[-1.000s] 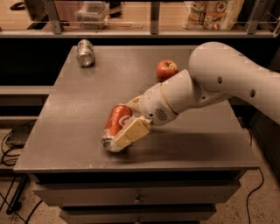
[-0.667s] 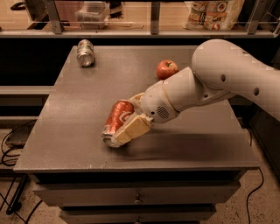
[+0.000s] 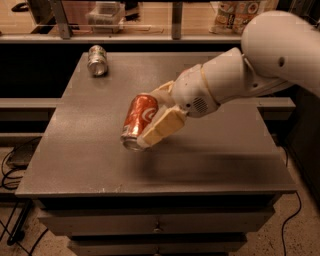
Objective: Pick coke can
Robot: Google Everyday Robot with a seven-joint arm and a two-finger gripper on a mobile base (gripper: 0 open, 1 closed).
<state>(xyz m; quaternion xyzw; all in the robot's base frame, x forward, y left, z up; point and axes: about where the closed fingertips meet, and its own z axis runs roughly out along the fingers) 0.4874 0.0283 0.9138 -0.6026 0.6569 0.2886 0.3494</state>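
Note:
The coke can (image 3: pixel 137 120) is red with a white script logo and a silver end. It is tilted and held in the air above the middle of the grey table (image 3: pixel 90 165). My gripper (image 3: pixel 150 117) is shut on the can, with one cream finger (image 3: pixel 161 127) across its near side and the other behind it. The white arm comes in from the upper right. The can's shadow lies on the table below it.
A silver-grey can (image 3: pixel 97 60) lies on its side at the table's back left. Behind the table runs a shelf with a clear box (image 3: pixel 105 15) and a printed bag (image 3: pixel 235 14). Cables (image 3: pixel 10 170) hang at the left. The apple is hidden behind the arm.
The gripper has lifted the coke can off the table and carried it upward. The arm has risen and now hides the red apple.

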